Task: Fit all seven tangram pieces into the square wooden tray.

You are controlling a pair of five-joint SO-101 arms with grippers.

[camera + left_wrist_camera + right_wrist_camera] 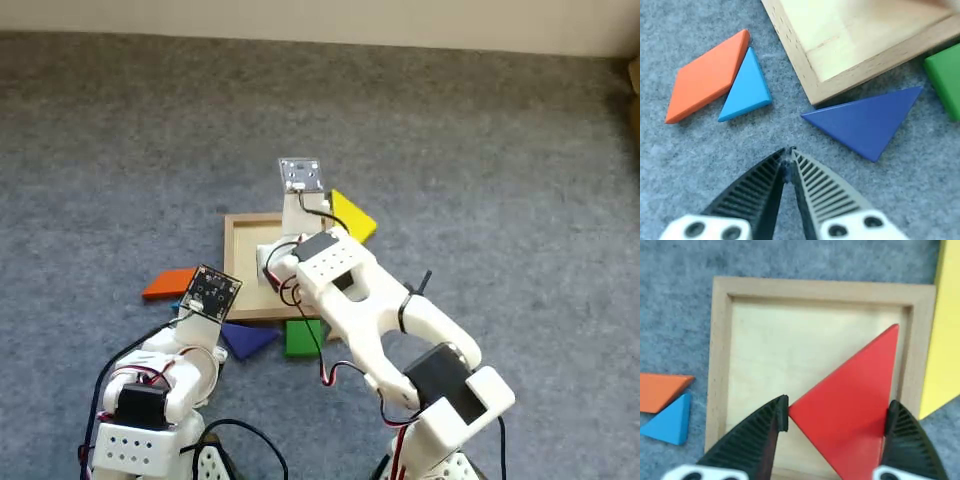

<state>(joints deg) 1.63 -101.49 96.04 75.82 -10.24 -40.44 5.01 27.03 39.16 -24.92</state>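
Right gripper (836, 414) first: I'm opening my jaws around the red triangle (850, 400), letting it go inside the square wooden tray (720, 365) with one tip pointing into a tray corner. The yellow piece (942, 340) is lying just outside the rim on that side. My left gripper (790, 152) is hanging pressed together over the grey carpet (690, 165) near the tray's corner, facing the dark blue triangle (867, 120), orange parallelogram (707, 77), green square (945, 80) and light blue triangle (746, 87), all sitting outside the tray, orange and light blue lying edge to edge.
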